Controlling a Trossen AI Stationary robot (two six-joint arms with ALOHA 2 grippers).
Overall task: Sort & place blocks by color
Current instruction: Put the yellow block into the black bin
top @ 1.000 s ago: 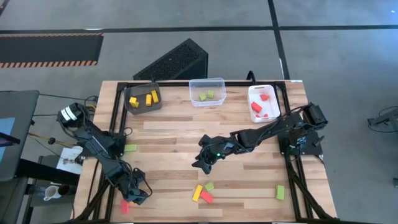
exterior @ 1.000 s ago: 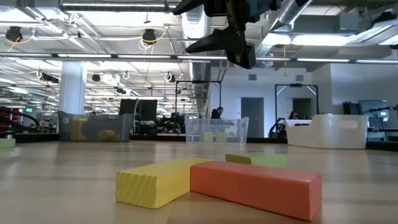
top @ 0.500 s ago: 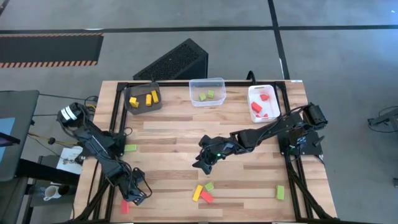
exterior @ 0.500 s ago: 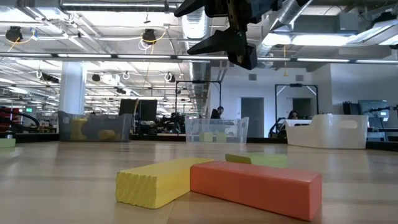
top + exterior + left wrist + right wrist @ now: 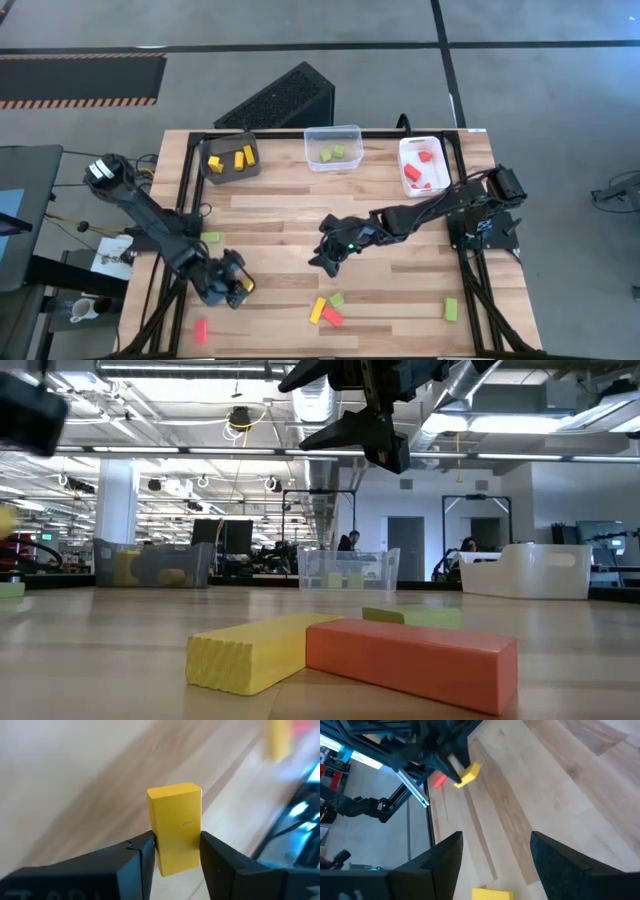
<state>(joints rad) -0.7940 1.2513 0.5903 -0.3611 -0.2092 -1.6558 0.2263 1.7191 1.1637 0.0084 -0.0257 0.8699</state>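
Note:
My left gripper (image 5: 236, 289) is near the table's front left, shut on a yellow block (image 5: 175, 827) that it holds above the wood. A red block (image 5: 200, 328) lies on the table close to it, and a green block (image 5: 210, 237) lies near the left edge. Yellow (image 5: 318, 308), green (image 5: 337, 299) and red (image 5: 332, 317) blocks lie together at front centre. Another green block (image 5: 451, 309) lies at the front right. My right gripper (image 5: 325, 262) hangs open over the table's middle with nothing between its fingers. My left gripper pinches the yellow block's two long sides (image 5: 161, 851) between its two fingers (image 5: 142, 852), near one end. The fingers slant downward. The block's other end (image 5: 174, 792) sticks out past the fingertips. The block is lifted clear of the table.
Along the far edge stand a dark brown bin (image 5: 231, 158) with yellow blocks, a clear bin (image 5: 333, 147) with green blocks and a white bin (image 5: 423, 165) with red blocks. Bare wood lies between the front blocks and the bins.
My left gripper has risen from beside the red block and gone toward the table's right and far side, turning as it went. The yellow block now shows between its fingers, lifted clear. The red block has stayed where it was.

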